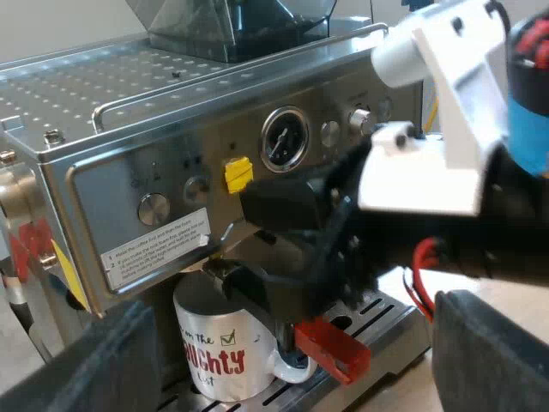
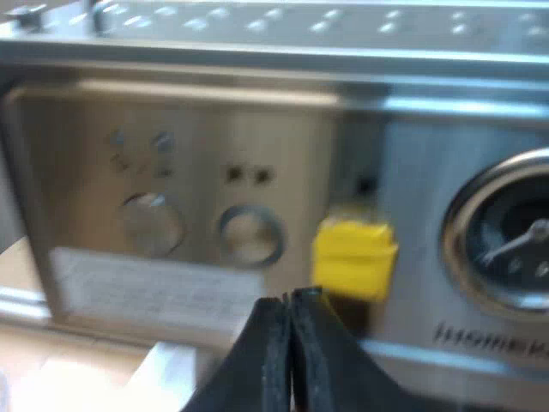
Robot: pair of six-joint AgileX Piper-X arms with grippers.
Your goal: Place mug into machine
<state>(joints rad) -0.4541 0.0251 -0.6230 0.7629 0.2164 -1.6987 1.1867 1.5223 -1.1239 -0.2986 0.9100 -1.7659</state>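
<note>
Under the espresso machine (image 1: 129, 112), on its drip tray (image 1: 395, 330), the mug (image 1: 219, 360) stands upright just below the holder (image 1: 266, 296) fixed in the machine's front. By my reading the placing itself is done: the mug rests on its own base on the tray, and nothing grips it. My left hand (image 1: 296, 365) hangs on the near side of the mug with its two fingers spread wide, released and empty. Neither finger touches the mug, as far as I can see. What seems left is little: draw that hand clear without brushing the mug or the holder's red end (image 1: 330, 348), which juts toward the near side just beside the mug's handle.

The mug's long axis runs vertical, mouth up toward the holder, base flat on the tray. Its printed side faces away from the machine, toward the near side. Its white handle points sideways, toward the red end.

My right hand (image 2: 290, 335) is clenched, fingers pressed together on nothing. It is held close before the machine's panel, near the yellow tag (image 2: 353, 257) and the gauge (image 2: 506, 240). It is above the mug and apart from it.
</note>
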